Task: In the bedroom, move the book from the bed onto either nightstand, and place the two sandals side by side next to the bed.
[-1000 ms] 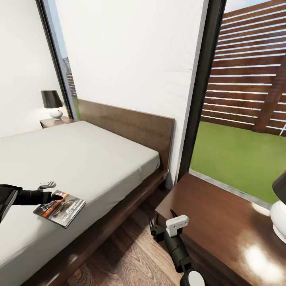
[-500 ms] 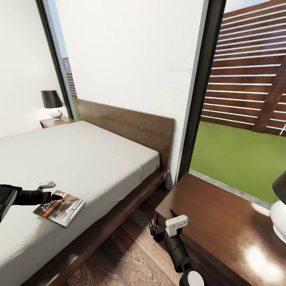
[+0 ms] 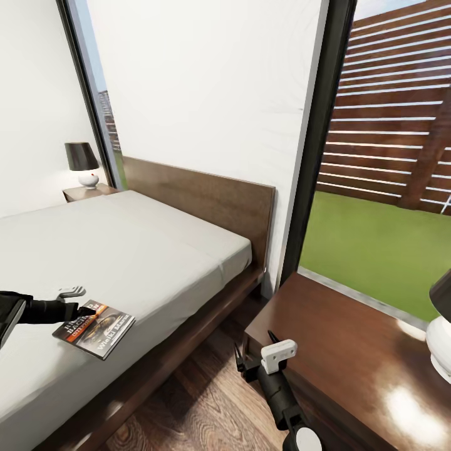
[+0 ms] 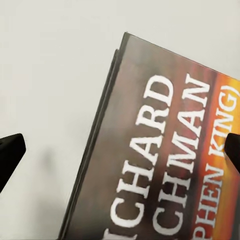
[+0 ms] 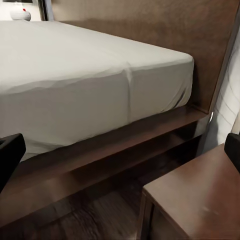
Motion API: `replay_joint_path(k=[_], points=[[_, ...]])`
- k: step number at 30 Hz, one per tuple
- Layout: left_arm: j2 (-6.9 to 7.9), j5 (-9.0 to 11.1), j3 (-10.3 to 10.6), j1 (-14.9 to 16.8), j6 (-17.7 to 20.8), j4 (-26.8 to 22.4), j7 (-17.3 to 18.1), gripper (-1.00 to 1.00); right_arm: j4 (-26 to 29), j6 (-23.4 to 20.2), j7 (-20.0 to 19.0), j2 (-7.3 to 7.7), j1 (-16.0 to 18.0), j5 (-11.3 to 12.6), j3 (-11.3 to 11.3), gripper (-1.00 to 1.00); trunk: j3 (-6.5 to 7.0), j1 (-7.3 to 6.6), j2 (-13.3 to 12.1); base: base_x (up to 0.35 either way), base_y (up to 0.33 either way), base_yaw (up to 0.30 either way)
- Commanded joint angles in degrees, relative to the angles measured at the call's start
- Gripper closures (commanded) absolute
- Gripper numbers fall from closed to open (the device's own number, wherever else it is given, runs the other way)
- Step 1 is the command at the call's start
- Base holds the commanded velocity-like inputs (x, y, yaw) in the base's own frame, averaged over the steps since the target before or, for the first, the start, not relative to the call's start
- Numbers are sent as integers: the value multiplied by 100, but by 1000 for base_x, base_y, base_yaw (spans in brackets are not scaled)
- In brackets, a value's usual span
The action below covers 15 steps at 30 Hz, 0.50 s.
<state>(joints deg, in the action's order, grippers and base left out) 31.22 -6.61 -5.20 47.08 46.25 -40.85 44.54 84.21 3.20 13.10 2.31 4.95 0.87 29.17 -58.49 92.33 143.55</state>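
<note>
Since a second ago your left hand (image 3: 80,302) has shifted very slightly left at the lower left of the head view: the pale upper finger (image 3: 71,291) now sits a touch further left; the book, the bed and your right arm have not shifted.

You still have the book lying flat on the grey mattress of the bed (image 3: 144,250), close to the near edge at the lower left of the frame, its orange band and white lettering facing up. That spot suits you: it is within the left arm's reach without leaning over the frame. The nightstand (image 3: 351,351) fills the lower right, its glossy top bare on the near side with a lamp (image 3: 441,326) at the far right edge, so there is room to set the book down.

Your left hand comes in low and nearly level from the left edge, aimed at the book's corner. The dark lower fingertip (image 3: 89,309) looks to be touching or just over that corner. In the left wrist view the book (image 4: 160,150) runs across the middle with the two dark fingertips (image 4: 10,152) far out at either edge, so the hand is spread wide and grips nothing yet.

Your right hand (image 3: 254,357) hangs low between bed and nightstand, fingers wide apart in its wrist view, empty.
</note>
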Motion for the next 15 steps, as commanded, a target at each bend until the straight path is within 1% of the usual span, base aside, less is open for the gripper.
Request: replay_joint_path(k=[1, 15], points=[[-3, -58, -24, 3, 25, -6, 46, -100, -5, 14, 43, 6, 6, 9, 19, -100, -5, -1, 2, 0, 0, 0], [21, -52, -32, 3, 7, -17, 21, -100, -18, 14, 43, 8, 6, 2, 19, -100, -5, -1, 2, 0, 0, 0]])
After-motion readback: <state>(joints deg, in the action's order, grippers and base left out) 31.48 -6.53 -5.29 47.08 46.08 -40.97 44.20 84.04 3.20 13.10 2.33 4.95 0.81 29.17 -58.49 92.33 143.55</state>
